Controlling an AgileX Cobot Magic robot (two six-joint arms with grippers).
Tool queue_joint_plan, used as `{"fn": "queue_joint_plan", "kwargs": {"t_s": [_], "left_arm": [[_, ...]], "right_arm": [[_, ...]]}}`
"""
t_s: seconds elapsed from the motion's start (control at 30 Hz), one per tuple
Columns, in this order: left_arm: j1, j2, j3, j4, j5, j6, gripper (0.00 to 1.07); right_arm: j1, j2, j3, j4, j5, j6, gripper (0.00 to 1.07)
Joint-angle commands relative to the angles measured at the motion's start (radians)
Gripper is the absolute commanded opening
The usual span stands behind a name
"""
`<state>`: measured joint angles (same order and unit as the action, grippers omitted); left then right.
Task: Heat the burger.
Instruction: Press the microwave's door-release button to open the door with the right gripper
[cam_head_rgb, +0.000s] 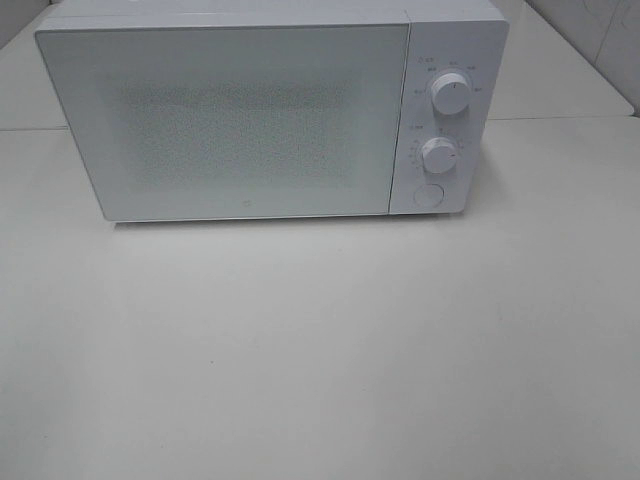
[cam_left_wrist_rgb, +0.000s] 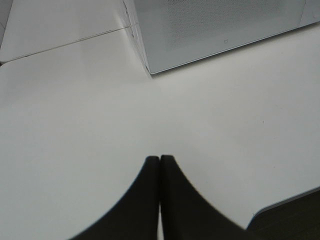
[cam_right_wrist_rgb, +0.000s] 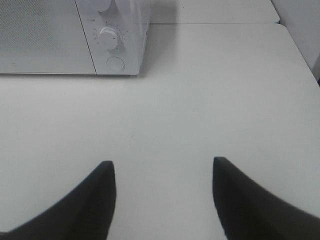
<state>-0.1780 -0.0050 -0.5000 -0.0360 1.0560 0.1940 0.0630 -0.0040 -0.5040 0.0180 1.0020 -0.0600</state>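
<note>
Microwave (cam_head_rgb: 250, 120), door shut, ahead of left gripper (cam_left_wrist_rgb: 160, 158), jaws pressed together, and right gripper (cam_right_wrist_rgb: 162, 161), jaws wide, empty; burger unseen, so it may heat nothing.

Of the left gripper (cam_left_wrist_rgb: 159, 158) only two fingers (cam_left_wrist_rgb: 140, 205) show. They are matte black and smooth, each broad at the base and sweeping in a curve to a narrow rounded tip at the end nearest the microwave (cam_left_wrist_rgb: 215, 30). Their inner edges run straight and their outer edges are concave. The right gripper (cam_right_wrist_rgb: 163, 161) looks the same make, with two black fingers (cam_right_wrist_rgb: 90, 205), wide at the root, tapering to blunt points toward the microwave, straight inside and hollowed outside. All four surfaces look dull and uniformly dark.
</note>
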Motion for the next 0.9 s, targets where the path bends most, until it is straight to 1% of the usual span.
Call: {"fn": "queue_joint_plan", "kwargs": {"t_s": [0.03,0.4,0.57,0.6,0.63,0.7,0.73,0.77,0.8,0.83,0.87,0.9], "left_arm": [[0.004,-0.021,0.003,-0.008,-0.015,-0.006,0.0],[0.004,-0.021,0.003,-0.008,-0.015,-0.006,0.0],[0.004,-0.021,0.003,-0.008,-0.015,-0.006,0.0],[0.004,-0.021,0.003,-0.008,-0.015,-0.006,0.0],[0.004,-0.021,0.003,-0.008,-0.015,-0.006,0.0],[0.004,-0.021,0.003,-0.008,-0.015,-0.006,0.0],[0.004,-0.021,0.003,-0.008,-0.015,-0.006,0.0],[0.004,-0.021,0.003,-0.008,-0.015,-0.006,0.0],[0.004,-0.021,0.003,-0.008,-0.015,-0.006,0.0],[0.004,-0.021,0.003,-0.008,-0.015,-0.006,0.0],[0.004,-0.021,0.003,-0.008,-0.015,-0.006,0.0],[0.004,-0.021,0.003,-0.008,-0.015,-0.006,0.0]], "right_arm": [[-0.007,-0.023,0.002,0.003,0.0,0.002,0.56],[-0.007,-0.009,-0.008,0.005,-0.018,0.002,0.56],[-0.007,0.055,-0.021,0.008,-0.091,0.002,0.56],[-0.007,0.127,-0.02,0.008,-0.159,0.002,0.56],[-0.007,0.127,-0.02,0.008,-0.159,0.002,0.56],[-0.007,0.209,-0.019,0.008,-0.246,0.002,0.56],[-0.007,0.209,-0.019,0.008,-0.246,0.002,0.56],[-0.007,0.27,-0.018,0.008,-0.309,0.002,0.56],[-0.007,0.27,-0.018,0.008,-0.309,0.002,0.56],[-0.007,0.324,-0.018,0.008,-0.381,0.002,0.56],[-0.007,0.324,-0.018,0.008,-0.381,0.002,0.56],[-0.007,0.384,-0.018,0.008,-0.452,0.002,0.56]]}}
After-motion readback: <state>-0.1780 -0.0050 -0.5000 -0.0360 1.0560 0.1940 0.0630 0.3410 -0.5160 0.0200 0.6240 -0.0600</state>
